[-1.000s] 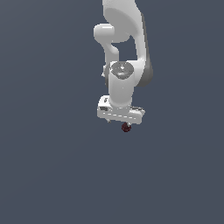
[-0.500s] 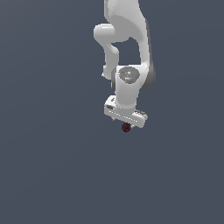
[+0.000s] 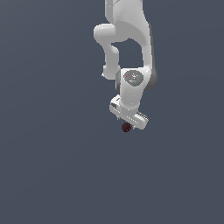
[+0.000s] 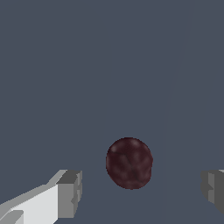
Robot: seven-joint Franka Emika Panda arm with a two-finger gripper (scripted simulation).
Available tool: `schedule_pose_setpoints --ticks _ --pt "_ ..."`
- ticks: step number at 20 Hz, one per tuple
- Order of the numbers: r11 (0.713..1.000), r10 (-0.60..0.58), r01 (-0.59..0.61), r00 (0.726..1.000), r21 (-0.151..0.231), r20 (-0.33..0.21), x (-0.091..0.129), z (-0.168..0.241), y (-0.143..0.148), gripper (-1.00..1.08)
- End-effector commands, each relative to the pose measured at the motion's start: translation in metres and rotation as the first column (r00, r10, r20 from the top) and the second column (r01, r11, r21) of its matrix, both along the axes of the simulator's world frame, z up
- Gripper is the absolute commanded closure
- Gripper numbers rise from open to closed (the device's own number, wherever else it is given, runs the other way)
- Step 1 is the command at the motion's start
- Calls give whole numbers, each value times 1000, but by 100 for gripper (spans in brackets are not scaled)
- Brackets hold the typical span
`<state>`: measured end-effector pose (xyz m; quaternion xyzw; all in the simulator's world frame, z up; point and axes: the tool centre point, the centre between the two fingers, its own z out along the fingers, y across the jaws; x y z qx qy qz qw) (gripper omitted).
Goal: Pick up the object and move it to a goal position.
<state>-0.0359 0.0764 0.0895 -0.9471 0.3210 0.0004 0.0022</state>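
Up close in the wrist view, one blocky grey fingertip [image 4: 70, 192] on a white finger flanks the ball [image 4: 129, 163], a smooth, mottled maroon egg shape, with the other fingertip well apart beyond it: the gripper [image 3: 127, 121] stands spread, touching nothing. Outside, the ball [image 3: 126, 127] sits just beneath the glossy white arm [image 3: 131, 52]. Plain slate-grey ground [image 3: 52, 166] surrounds everything.

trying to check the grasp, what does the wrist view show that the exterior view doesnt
Only the wrist view shows the gap: the two fingertips stand wide apart, clear of the dark maroon ball on both sides, so the gripper is open. Only the exterior view shows the white arm reaching down from above and tilted. Both show the ball just beneath the gripper against plain grey.
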Motion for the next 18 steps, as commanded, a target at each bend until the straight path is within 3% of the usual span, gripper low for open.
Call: schedule_pose_setpoints --ticks 1,18 --pt "999 -40 40 999 -1 0 -3 -4 3 -92" --pt "994 -109 109 994 -4 -1 -9 -19 9 -92"
